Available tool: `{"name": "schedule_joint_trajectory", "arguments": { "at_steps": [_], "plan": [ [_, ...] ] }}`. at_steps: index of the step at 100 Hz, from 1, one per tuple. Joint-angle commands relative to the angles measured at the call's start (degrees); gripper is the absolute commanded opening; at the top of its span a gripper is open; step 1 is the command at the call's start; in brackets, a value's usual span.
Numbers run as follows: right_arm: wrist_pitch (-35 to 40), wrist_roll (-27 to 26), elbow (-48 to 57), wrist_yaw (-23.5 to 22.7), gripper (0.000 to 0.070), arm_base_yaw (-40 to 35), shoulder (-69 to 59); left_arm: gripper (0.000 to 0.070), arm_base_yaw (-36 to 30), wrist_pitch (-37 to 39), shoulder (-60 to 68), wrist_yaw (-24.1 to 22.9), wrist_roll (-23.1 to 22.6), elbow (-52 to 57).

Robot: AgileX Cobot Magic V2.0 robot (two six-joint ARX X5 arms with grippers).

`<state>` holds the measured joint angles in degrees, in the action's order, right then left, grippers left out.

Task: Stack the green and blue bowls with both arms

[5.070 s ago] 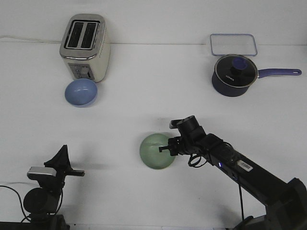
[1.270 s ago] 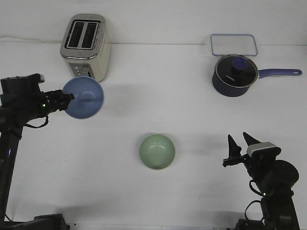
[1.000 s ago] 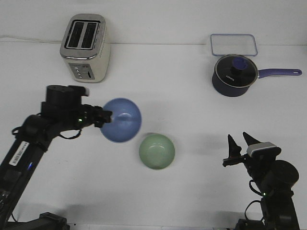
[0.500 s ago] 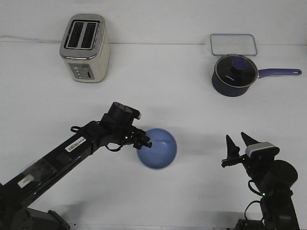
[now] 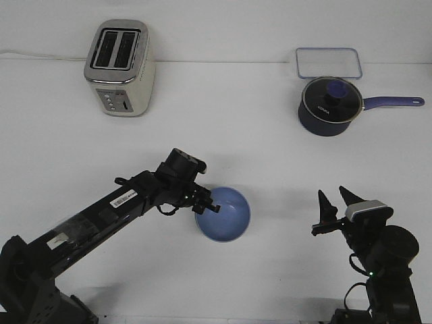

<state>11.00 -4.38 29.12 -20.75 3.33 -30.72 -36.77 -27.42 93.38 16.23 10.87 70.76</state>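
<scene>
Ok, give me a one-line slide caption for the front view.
Left pincer at the rim of the blue bowl mid-table; right pincer open, parked apart.

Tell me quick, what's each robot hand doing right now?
Left gripper: at the blue bowl's rim; grip cannot be told.
Right gripper: open, holding nothing.

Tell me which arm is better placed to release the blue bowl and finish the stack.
Left. Its claw is at the rim of the blue bowl, which sits mid-table; the green bowl isn't visible, presumably underneath. The right claw is open, empty, and parked well off to the side.
</scene>
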Motion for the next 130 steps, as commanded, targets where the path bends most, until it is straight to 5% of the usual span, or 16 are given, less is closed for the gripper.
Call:
{"name": "schedule_joint_trajectory", "arguments": {
  "at_steps": [1,8,14,33,56,68,82,91,98,103,120,130],
  "plan": [
    [-0.63,-0.5,0.52,0.15,0.0375,-0.07,-0.09,0.0228,-0.37,0.11,0.72,-0.35,-1.09,0.83],
    [-0.63,-0.5,0.52,0.15,0.0375,-0.07,-0.09,0.046,-0.37,0.07,0.66,-0.24,-0.92,0.83],
    [-0.66,-0.5,0.52,0.15,0.0375,-0.07,-0.07,0.0559,-0.37,0.0,0.17,-0.17,-1.03,0.85],
    [-0.68,-0.48,0.52,0.17,0.0375,-0.07,-0.07,0.0562,0.55,0.66,-5.77,-4.09,-2.56,0.96],
    [-0.66,-0.35,0.52,0.17,0.0375,-0.04,-0.07,0.0562,4.26,4.33,-20.35,-22.45,-7.32,0.96],
    [-0.66,-0.35,0.52,0.24,0.0375,-0.04,-0.07,0.056,8.02,7.41,-26.8,-28.15,-9.68,0.96],
    [0.17,-0.33,0.52,2.4,0.0373,0.11,0.11,0.0462,14.21,8.0,-32.22,-28.46,-10.62,0.07],
    [1.57,-0.37,0.52,4.37,0.0312,0.11,0.98,0.0228,17.73,11.21,-37.38,-28.46,-11.58,-5.11],
    [1.88,-0.35,0.44,5.35,0.0142,0.11,2.19,0.0,19.93,16.83,-43.19,-28.46,-11.54,-12.57],
    [1.84,-0.33,0.28,6.23,0.0,0.11,3.34,0.0012,21.16,21.64,-48.15,-28.46,-11.52,-19.1],
    [-0.55,-0.76,-1.84,8.57,0.0,0.11,8.35,0.0012,23.47,36.57,-66.42,-28.17,-9.05,-41.11],
    [-2.36,-1.62,-3.08,10.45,0.0,0.11,11.06,0.0012,23.8,39.06,-73.68,-28.24,-8.11,-48.54]
  ]
}}
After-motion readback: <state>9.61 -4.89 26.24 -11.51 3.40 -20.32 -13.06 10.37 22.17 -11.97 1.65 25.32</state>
